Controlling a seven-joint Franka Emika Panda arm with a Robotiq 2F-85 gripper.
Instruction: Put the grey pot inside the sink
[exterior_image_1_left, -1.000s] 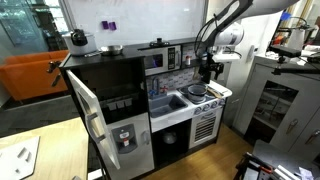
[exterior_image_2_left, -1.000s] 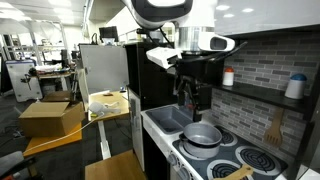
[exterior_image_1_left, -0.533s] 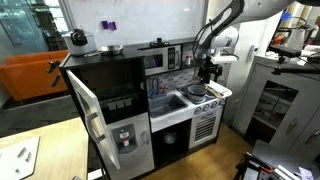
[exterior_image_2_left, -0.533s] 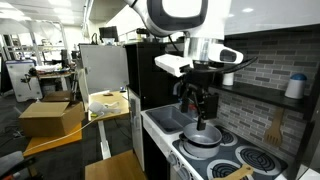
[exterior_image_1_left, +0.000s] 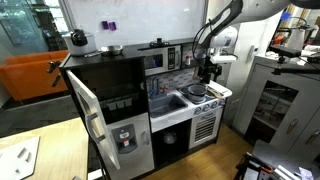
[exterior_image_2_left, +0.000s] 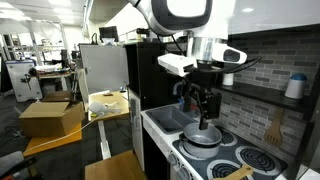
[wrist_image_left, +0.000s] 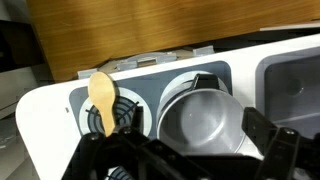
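The grey pot is sitting on a stove burner in the lower right of an exterior view, just beside the sink, which is lying to its left in that frame. In the wrist view the pot is filling the lower middle. A wooden spoon is lying over the neighbouring burner at the left, and the sink is showing at the upper right edge. Your gripper is hanging just above the pot, with its jaws spread wide and holding nothing. I judge that you are working on the approach and that the grasp is not yet made. The next move is calling for a lowering that puts one finger inside the rim and one outside. Then you are pressing them together before lifting the pot toward the sink.
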